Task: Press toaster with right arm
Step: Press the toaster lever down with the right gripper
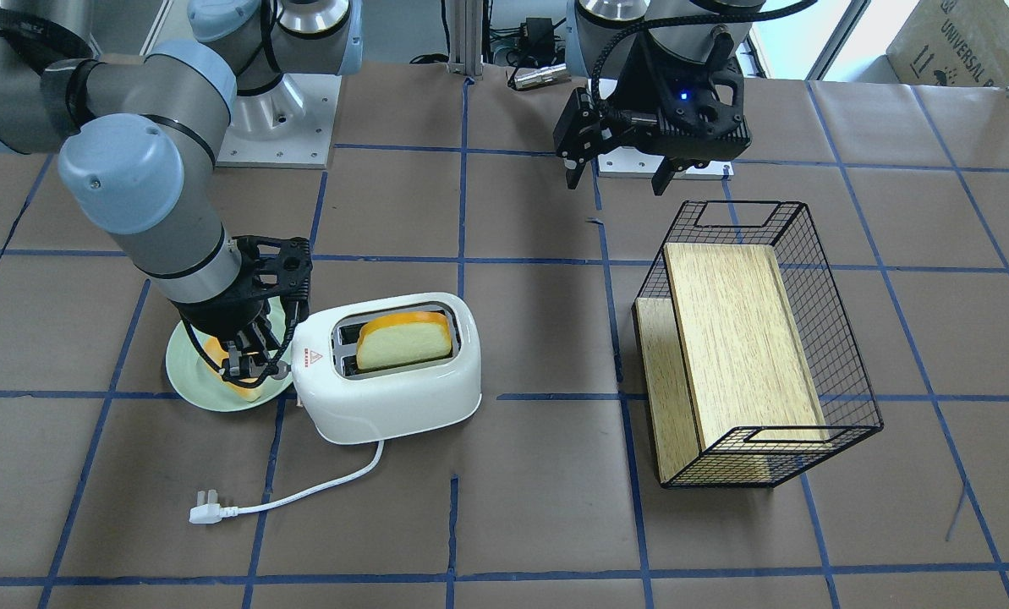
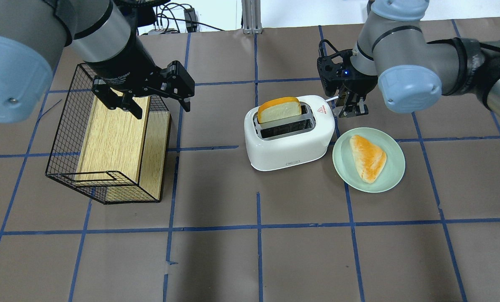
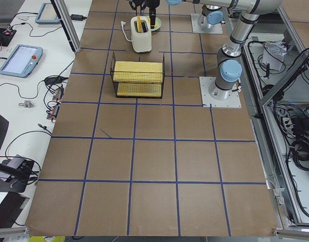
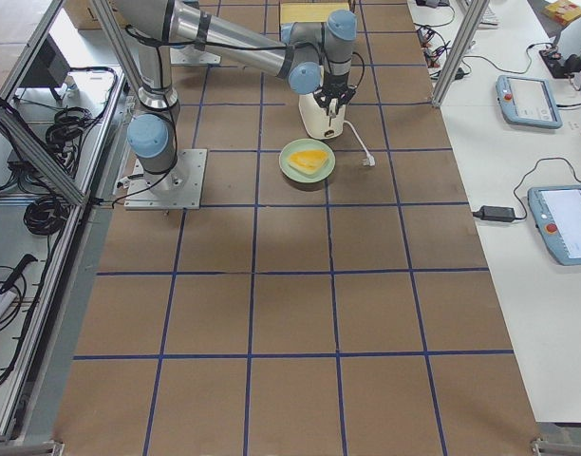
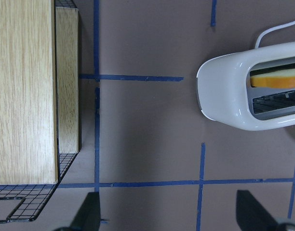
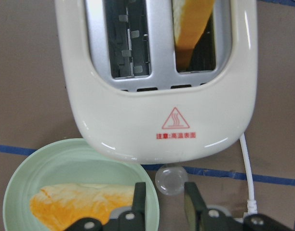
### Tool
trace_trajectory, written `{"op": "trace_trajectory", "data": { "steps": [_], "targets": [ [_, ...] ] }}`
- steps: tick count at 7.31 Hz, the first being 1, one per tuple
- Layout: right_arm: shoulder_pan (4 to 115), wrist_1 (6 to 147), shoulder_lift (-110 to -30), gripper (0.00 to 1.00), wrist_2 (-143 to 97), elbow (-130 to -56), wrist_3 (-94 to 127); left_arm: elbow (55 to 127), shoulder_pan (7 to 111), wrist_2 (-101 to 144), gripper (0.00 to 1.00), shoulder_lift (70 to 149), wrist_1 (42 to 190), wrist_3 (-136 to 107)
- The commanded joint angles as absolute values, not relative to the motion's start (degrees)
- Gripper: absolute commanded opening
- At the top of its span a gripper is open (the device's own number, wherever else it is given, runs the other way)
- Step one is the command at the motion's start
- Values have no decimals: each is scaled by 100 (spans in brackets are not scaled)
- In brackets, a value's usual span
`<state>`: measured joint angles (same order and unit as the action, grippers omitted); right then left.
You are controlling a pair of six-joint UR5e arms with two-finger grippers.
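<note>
The white two-slot toaster (image 1: 394,397) (image 2: 291,147) stands mid-table with a slice of bread (image 1: 407,338) (image 2: 279,110) sticking up from one slot. My right gripper (image 1: 246,368) (image 2: 350,110) hangs at the toaster's end with the red triangle mark. In the right wrist view the toaster (image 6: 157,115) fills the top, and my right gripper (image 6: 163,197) has its fingers (image 6: 139,197) close together, with the round knob (image 6: 170,180) at the tips. My left gripper (image 1: 618,178) (image 2: 161,107) is open and empty above the wire basket's far end.
A pale green plate (image 2: 394,176) with a bread slice (image 2: 368,157) lies beside the toaster, under my right arm. A black wire basket (image 1: 758,338) (image 2: 103,138) holds a wooden board. The toaster's white cord and plug (image 1: 204,512) trail over the table.
</note>
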<state>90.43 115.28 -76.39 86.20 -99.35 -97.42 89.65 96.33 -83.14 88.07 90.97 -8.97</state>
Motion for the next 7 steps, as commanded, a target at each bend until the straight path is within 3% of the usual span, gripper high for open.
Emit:
{"op": "trace_trajectory", "data": {
  "steps": [1, 7],
  "targets": [
    [9053, 11986, -7576, 39, 8605, -10202, -9765, 8965, 9633, -8314, 100, 8807, 9097, -896],
    [9053, 12487, -7567, 37, 8596, -10625, -9773, 8965, 9633, -8314, 100, 8807, 9097, -896]
  ]
}}
